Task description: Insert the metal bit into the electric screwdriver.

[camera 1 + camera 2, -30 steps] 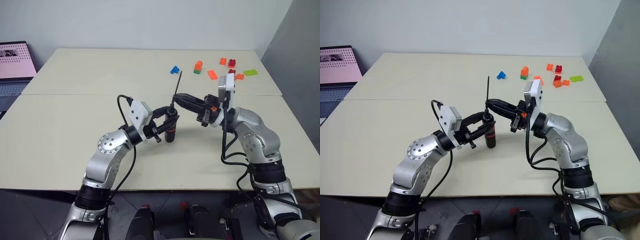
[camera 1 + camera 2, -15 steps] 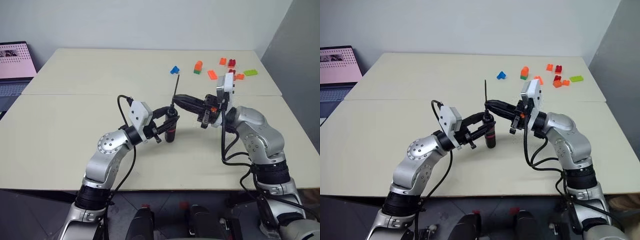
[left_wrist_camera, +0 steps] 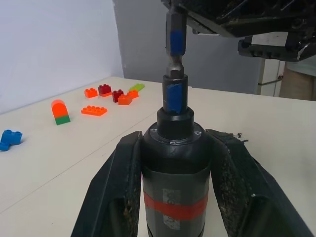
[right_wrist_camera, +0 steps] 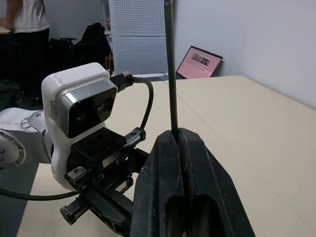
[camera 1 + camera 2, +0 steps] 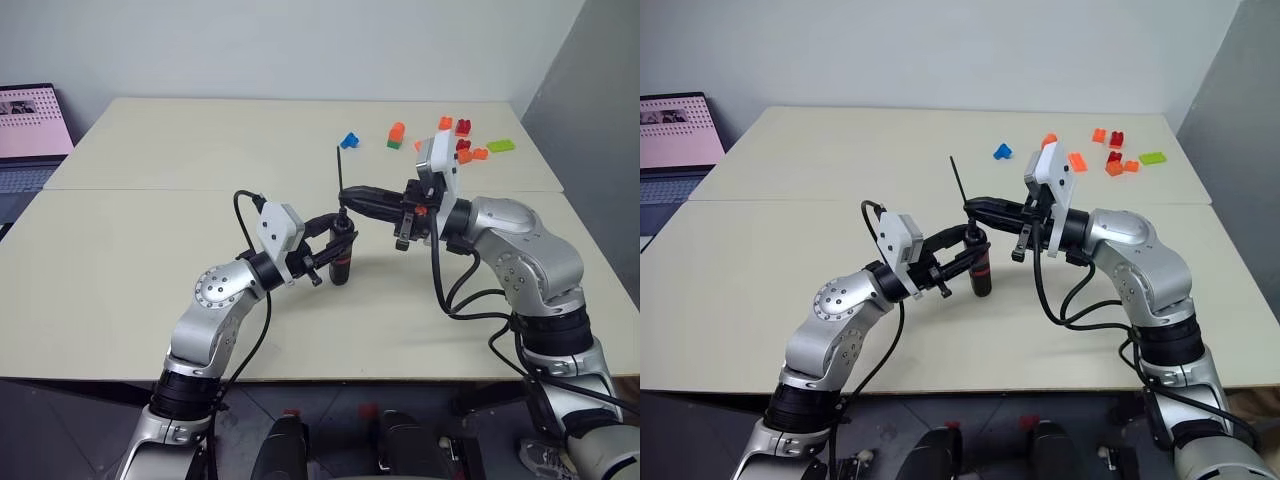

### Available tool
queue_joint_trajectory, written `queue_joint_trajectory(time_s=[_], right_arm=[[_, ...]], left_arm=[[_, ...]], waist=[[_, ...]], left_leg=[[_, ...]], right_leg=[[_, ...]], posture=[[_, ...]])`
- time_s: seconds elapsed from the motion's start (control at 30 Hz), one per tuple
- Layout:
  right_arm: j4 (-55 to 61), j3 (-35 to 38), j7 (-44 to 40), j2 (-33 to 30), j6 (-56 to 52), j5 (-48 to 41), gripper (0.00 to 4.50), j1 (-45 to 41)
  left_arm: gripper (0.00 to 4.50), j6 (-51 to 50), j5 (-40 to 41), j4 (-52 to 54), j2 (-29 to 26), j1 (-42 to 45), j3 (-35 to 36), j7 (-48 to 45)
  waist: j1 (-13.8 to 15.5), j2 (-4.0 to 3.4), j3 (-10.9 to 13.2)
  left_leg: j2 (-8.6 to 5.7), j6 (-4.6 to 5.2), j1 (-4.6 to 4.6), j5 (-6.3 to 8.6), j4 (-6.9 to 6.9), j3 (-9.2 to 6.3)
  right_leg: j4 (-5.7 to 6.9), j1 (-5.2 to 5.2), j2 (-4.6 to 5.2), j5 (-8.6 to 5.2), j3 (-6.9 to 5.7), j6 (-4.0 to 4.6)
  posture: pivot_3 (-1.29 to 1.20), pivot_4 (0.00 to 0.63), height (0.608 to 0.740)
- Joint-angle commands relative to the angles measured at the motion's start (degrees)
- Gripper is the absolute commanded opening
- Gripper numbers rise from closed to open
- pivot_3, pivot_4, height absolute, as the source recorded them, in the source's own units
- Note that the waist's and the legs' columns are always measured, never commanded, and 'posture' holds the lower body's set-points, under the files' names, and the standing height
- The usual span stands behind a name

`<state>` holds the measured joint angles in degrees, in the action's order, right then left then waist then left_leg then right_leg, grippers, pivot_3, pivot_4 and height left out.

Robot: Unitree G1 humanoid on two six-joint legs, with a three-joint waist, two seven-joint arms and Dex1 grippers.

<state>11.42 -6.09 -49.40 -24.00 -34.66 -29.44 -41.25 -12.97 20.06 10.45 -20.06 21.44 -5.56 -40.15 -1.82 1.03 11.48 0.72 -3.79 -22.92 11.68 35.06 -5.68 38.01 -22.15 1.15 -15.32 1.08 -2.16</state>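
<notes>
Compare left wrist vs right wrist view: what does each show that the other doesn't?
Left wrist: the electric screwdriver upright between the left gripper fingers, red band and blue tip, the bit's lower end in the mouth of the tip, toy bricks beyond. Right wrist: the left arm's wrist camera, a laptop, a person far back. Both: the metal bit, the right gripper shut on it, the table.

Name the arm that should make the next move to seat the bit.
Right. Its claw pinches the metal bit directly above the electric screwdriver, which the left claw holds upright as a steady socket. Probably the right lets go of the bit next.
</notes>
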Motion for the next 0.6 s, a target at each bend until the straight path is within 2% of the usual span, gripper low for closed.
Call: queue_joint_trajectory(time_s=[0.03,0.5,0.53,0.57,0.6], right_arm=[[-1.0,-2.8,0.1,-1.3,-5.3,0.5,0.0,1.3],[0.0,-1.4,1.4,-1.7,-11.0,-1.8,0.0,0.2],[0.1,-1.4,1.4,-1.7,-10.8,-1.8,0.42,0.2],[0.1,-1.3,1.5,-1.6,-10.7,-1.7,0.5,0.2],[0.3,-1.2,1.5,-1.7,-10.7,-1.7,0.81,0.2]], left_arm=[[1.62,-0.1,-1.4,-0.3,-0.5,-0.5,0.0,0.4],[1.62,0.3,-1.6,-0.3,-0.6,-0.5,-0.2,-0.1],[1.62,0.3,-1.6,-0.3,-0.6,-0.5,-0.2,-0.1],[1.62,0.3,-1.6,-0.3,-0.5,-0.5,-0.2,-0.1],[1.62,0.2,-1.5,-0.3,-0.6,-0.6,-0.2,-0.1]], waist=[[0.0,-0.02,-0.1],[0.0,-0.16,-0.4],[0.0,-0.16,-0.4],[0.0,-0.16,-0.4],[0.0,-0.16,-0.4]], left_leg=[[0.0,0.0,0.0,0.0,0.0,0.0],[0.0,0.0,-0.01,0.0,-0.03,0.03],[0.0,0.0,-0.01,0.0,-0.04,0.01],[0.0,0.0,-0.01,0.0,-0.06,0.01],[0.0,0.0,-0.01,0.0,-0.08,0.01]], right_leg=[[0.0,0.0,0.0,0.0,0.01,0.0],[-0.04,-0.01,0.0,-0.14,0.02,0.25],[-0.04,-0.01,0.0,-0.13,-0.01,0.23],[-0.04,-0.02,0.0,-0.13,-0.01,0.22],[-0.04,-0.03,0.0,-0.13,-0.01,0.22]], posture=[[0.0,0.15,0.74],[0.0,0.15,0.74],[0.0,0.15,0.74],[0.0,0.15,0.74],[0.0,0.15,0.74]])
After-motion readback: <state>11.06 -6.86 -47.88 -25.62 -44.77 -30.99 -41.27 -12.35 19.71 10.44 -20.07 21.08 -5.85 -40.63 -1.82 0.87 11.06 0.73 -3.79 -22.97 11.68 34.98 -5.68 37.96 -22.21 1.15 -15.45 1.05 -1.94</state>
